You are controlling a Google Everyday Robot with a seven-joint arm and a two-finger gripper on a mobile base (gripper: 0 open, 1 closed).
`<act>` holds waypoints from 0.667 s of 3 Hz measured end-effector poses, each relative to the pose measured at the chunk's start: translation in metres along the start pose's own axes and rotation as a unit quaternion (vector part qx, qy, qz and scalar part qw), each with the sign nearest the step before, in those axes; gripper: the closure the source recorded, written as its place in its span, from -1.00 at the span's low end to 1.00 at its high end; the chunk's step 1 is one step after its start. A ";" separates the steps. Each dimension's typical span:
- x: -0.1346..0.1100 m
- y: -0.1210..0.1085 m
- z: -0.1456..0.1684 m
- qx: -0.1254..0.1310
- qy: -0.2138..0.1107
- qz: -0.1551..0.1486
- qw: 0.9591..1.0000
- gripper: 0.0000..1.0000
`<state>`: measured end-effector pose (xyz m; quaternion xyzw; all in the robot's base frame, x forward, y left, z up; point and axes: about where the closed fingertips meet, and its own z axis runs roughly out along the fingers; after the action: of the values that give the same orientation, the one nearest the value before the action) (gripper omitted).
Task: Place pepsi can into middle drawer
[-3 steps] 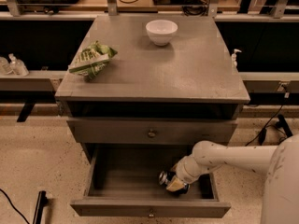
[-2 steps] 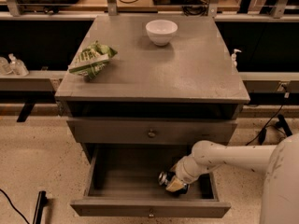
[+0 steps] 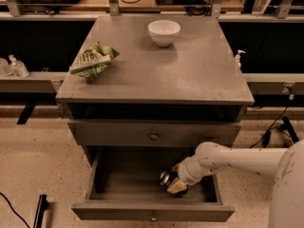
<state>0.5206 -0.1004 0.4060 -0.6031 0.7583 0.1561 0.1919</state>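
The middle drawer is pulled out below a closed drawer. My white arm reaches into it from the right. My gripper is low inside the drawer, right of centre, and open at the pepsi can. The can is dark, lies tilted with its silver end facing left, and is at or just above the drawer floor. One tan finger pad shows under the can. The gripper hides most of the can's body.
On the cabinet top stand a white bowl at the back and a green-and-white snack bag at the left. The closed drawer has a round knob. A small bottle stands at the right, behind the cabinet.
My gripper has opened; it and the can stay at the same spot in the open drawer.
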 end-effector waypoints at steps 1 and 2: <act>-0.002 -0.002 -0.001 0.004 -0.006 -0.001 1.000 -0.76; -0.004 -0.004 -0.004 0.003 -0.025 0.005 1.000 -0.71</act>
<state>0.5254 -0.0996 0.4111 -0.5946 0.7567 0.1701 0.2119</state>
